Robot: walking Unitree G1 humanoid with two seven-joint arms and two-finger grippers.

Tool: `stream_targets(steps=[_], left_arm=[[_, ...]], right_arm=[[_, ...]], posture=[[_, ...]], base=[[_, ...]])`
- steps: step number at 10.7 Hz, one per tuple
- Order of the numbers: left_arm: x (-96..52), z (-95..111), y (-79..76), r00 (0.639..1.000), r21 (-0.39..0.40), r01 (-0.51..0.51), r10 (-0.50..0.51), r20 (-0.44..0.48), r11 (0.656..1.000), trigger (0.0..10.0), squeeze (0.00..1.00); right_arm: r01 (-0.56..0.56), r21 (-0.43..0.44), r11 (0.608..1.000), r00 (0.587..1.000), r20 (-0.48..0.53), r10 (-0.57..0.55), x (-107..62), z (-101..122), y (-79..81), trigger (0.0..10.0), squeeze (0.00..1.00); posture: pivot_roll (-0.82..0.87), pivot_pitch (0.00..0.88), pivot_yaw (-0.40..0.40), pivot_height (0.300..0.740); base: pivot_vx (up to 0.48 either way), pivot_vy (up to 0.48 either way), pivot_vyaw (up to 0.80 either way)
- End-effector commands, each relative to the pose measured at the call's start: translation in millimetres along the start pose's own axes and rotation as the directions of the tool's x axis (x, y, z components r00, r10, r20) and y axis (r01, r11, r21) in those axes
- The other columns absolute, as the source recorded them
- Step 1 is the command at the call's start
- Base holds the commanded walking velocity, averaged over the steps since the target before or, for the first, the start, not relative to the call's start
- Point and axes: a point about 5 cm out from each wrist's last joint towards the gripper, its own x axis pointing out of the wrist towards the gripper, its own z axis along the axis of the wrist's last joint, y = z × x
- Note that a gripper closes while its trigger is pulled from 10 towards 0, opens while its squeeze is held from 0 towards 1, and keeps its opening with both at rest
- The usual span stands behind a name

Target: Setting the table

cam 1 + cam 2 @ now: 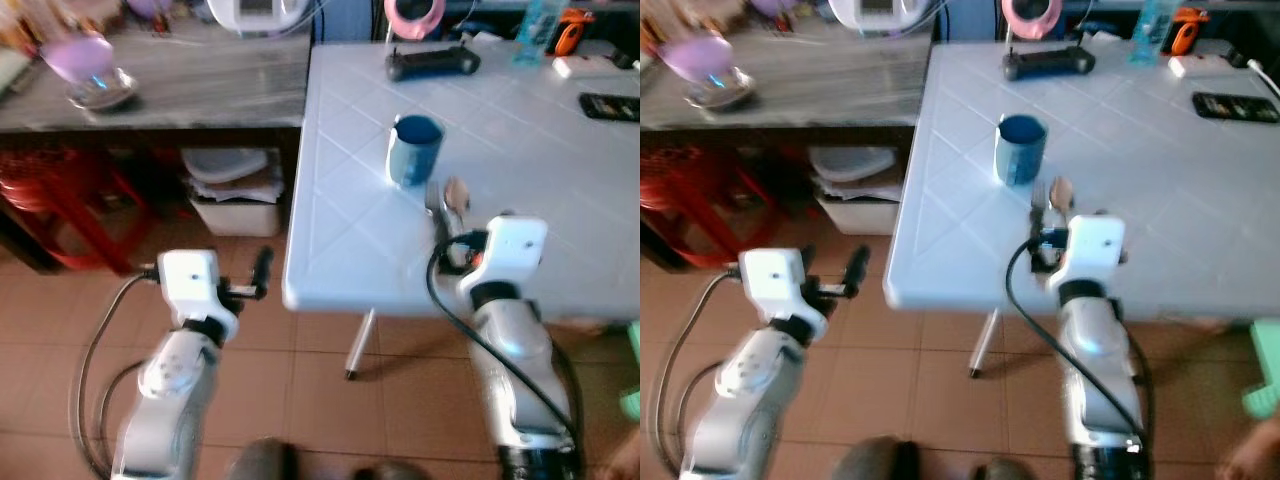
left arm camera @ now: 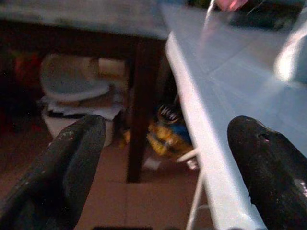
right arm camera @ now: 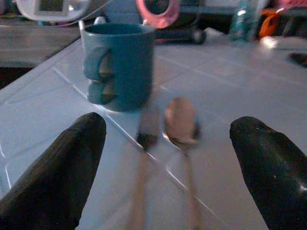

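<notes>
right gripper (image 3: pixel 165 139) fingers spread around spoon (image 3: pixel 181 125) and fork (image 3: pixel 147 128) beside blue mug (image 3: pixel 119 64); left gripper (image 2: pixel 165 143) spread.

No text, label, brand, number or sign can be read on anything here.

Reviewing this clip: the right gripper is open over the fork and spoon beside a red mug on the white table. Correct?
Not quite: the mug is blue, not red, as the right wrist view shows. The rest holds: the right gripper is open over the fork and spoon beside it on the white table.
</notes>
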Motion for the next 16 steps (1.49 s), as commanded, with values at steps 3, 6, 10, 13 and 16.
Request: stream_targets(steps=[3, 6, 10, 13, 16], left_arm=[[-0.8, 4.1, -0.7, 1.000, 0.018, -0.002, 0.002, 0.002, 1.000, 10.0, 0.00], [-7.7, 3.8, 4.3, 1.000, 0.031, -0.018, 0.018, -0.014, 0.999, 10.0, 0.00], [-11.0, 4.3, 5.4, 0.999, 0.042, -0.014, 0.016, -0.029, 0.999, 10.0, 0.00], [-12.8, 3.5, 5.6, 0.999, 0.047, -0.013, 0.015, -0.041, 0.999, 10.0, 0.00], [-13.3, 3.4, 5.1, 0.999, 0.045, -0.009, 0.011, -0.048, 0.999, 10.0, 0.00]], right_arm=[[-0.043, 0.002, 0.999, 0.999, -0.022, 0.043, -0.1, -2.1, 0.7, 10.0, 0.00], [-0.035, 0.005, 0.999, 0.997, -0.063, 0.035, 6.8, -6.7, -2.5, 10.0, 0.00], [-0.095, 0.001, 0.995, 0.991, -0.089, 0.095, 21.2, -6.7, -4.0, 10.0, 0.00], [-0.142, 0.021, 0.990, 0.984, -0.106, 0.143, 27.9, -5.5, 2.5, 10.0, 0.00], [-0.171, 0.009, 0.985, 0.979, -0.113, 0.171, 31.5, 1.5, 9.0, 10.0, 0.00]], posture=[[0.01, 0.155, 0.063, 0.740], [0.03, 0.178, 0.070, 0.740], [0.04, 0.189, 0.074, 0.740], [0.04, 0.197, 0.079, 0.740], [0.04, 0.203, 0.078, 0.740]], base=[[0.000, 0.000, 0.00], [0.000, 0.000, 0.00], [0.000, 0.000, 0.00], [0.000, 0.000, 0.00], [0.000, 0.000, 0.00]])
